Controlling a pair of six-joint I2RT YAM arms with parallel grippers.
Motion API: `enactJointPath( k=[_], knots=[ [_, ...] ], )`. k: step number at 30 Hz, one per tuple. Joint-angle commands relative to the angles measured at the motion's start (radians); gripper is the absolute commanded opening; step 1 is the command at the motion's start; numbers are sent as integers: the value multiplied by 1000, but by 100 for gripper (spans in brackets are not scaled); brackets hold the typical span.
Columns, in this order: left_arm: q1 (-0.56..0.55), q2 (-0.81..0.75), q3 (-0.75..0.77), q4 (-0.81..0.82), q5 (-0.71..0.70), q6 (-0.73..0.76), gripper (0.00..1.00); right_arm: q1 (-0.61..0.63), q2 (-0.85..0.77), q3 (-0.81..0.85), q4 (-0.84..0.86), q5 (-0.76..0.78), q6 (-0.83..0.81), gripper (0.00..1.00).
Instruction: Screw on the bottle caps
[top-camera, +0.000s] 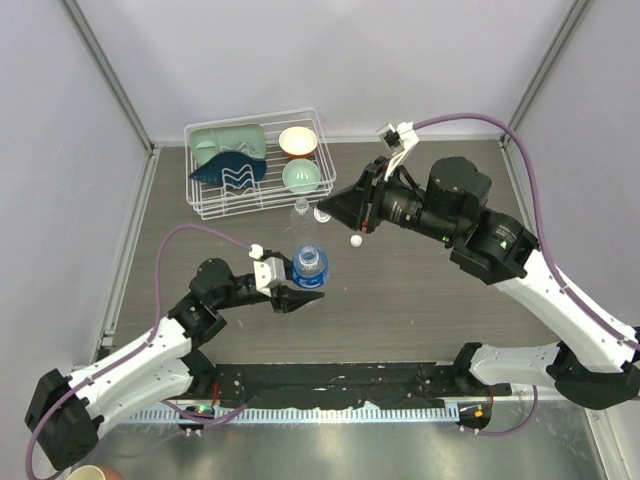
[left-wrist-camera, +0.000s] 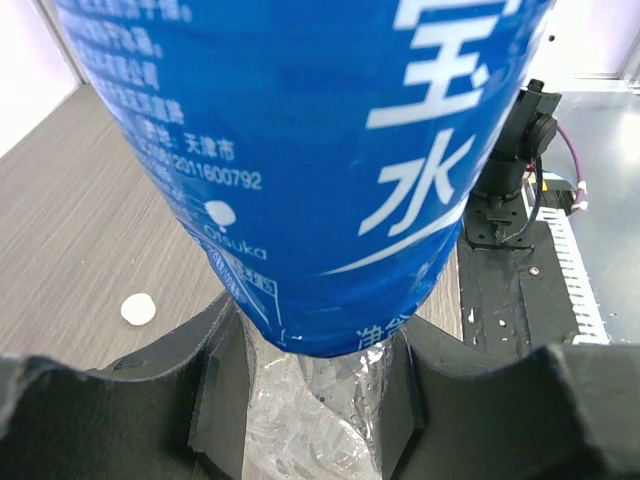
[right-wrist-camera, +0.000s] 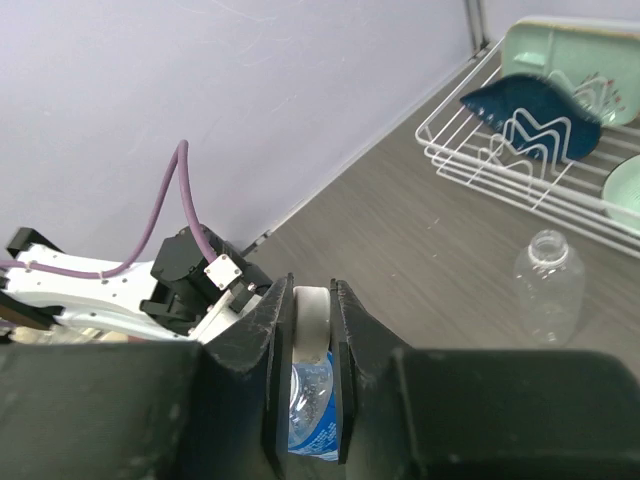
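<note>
While held upright, blue-label bottle (top-camera: 310, 265): near the middle of the table (top-camera: 420, 300), clamped low on its body, neck not yet capped.
left claw (left-wrist-camera: 312, 360): closed part-way around that bottle, one finger pressing each side.
right claw (right-wrist-camera: 311, 290): pressed together on a white cap (right-wrist-camera: 311, 325), pinched edge-on between both fingers.
held cap's place: beyond the blue-label bottle, apart from its neck.
second cap (top-camera: 355, 241): lying loose on the wood, right of the gripped bottle.
plain bottle (top-camera: 300, 212): standing open-necked just in front of the wire rack (top-camera: 255, 160), beside the right claw's tip.
rack contents: pale green and cream bowls (top-camera: 300, 175), dark blue piece.
</note>
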Motion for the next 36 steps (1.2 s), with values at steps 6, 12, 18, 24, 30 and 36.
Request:
enactJointPath(
  k=[6,12,18,24,30,36],
  knots=[
    [15,-21,29,35,28,37,0,-32,26,2,70,-279,238,20],
    [22,-36,17,42,4,-45,0,-32,24,-35,65,-289,260,19],
    [26,-30,28,37,7,-78,0,-31,30,-78,60,-290,250,19],
    [26,-26,26,35,16,-91,0,-32,34,-101,94,-300,255,19],
    [25,-21,26,37,16,-102,0,-32,47,-124,148,-326,276,19],
    [25,-21,28,43,17,-111,0,-32,50,-147,160,-321,269,19]
  ],
)
